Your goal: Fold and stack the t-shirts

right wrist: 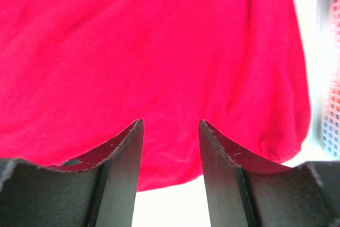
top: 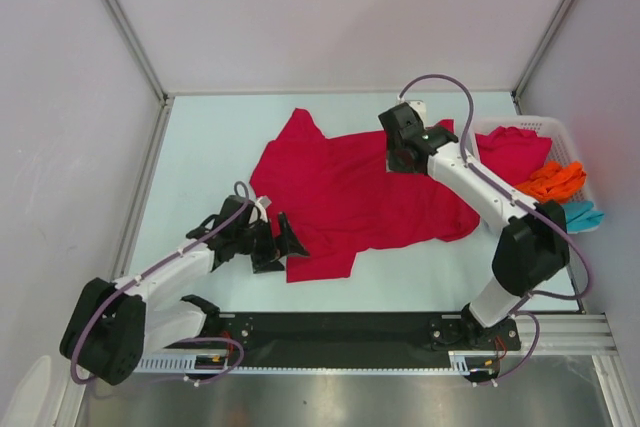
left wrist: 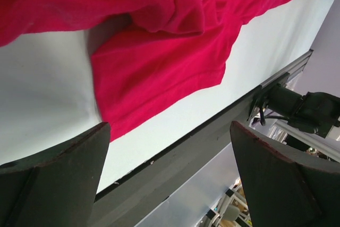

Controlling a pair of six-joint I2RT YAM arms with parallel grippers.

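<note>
I am reading all positions from the white slatted basket (top: 541,125), which is standing at the right edge of the table (top: 210,147).

1. The crimson t-shirt (top: 350,197) (left wrist: 159,67) (right wrist: 159,51) is lying opened out and creased on the table, just left of the basket. One sleeve is pointing away from the arm bases. The hem is lying just left of the basket.
2. Inside the basket I am seeing a second crimson t-shirt (top: 515,152) bunched at the far left end, an orange t-shirt (top: 552,182) crumpled in the middle and a teal t-shirt (top: 583,215) at the near right corner.
3. The right gripper (top: 405,152) (right wrist: 170,126) is pointing down over the far edge of the spread shirt, just left of the basket's far left corner. Its jaws are standing slightly apart, with nothing pinched between them. The wrist view is showing only red cloth beyond the gap. I cannot tell whether the tips are touching the cloth.
4. The left gripper (top: 275,242) (left wrist: 169,147) is sitting low over the table, well left of the basket, just beside the near left corner of the spread shirt. Its jaws are spread wide and are gripping nothing. A sleeve corner and bare table are showing between them.
</note>
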